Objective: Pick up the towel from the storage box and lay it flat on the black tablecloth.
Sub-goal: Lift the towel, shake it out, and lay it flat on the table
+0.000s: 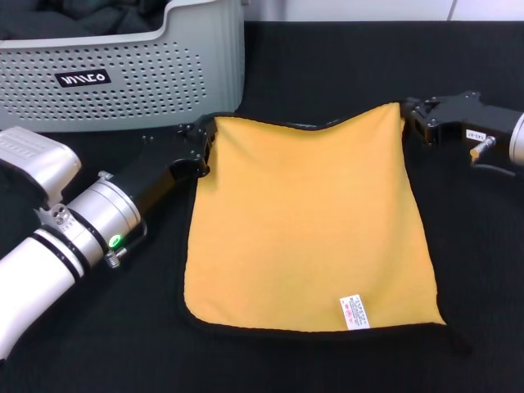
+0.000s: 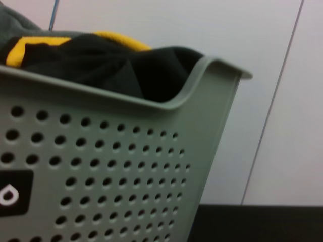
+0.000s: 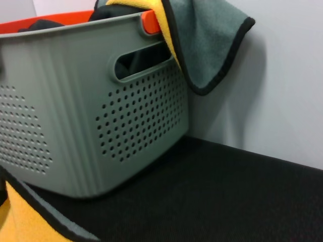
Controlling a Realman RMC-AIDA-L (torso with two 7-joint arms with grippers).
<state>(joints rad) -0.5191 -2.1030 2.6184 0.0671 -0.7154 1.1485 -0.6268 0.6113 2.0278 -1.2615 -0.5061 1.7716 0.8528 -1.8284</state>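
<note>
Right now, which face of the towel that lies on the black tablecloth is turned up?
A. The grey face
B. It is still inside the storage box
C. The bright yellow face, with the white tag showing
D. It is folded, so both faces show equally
C: in the head view the towel lies spread on the black tablecloth, yellow side up, its white tag near the front hem, with the storage box behind it.

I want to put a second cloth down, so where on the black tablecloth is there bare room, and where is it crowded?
Bare black tablecloth lies between the storage box and the right gripper, and along the towel's right edge below that gripper. The left is crowded: the left gripper and its arm fill the space between box and towel.
</note>
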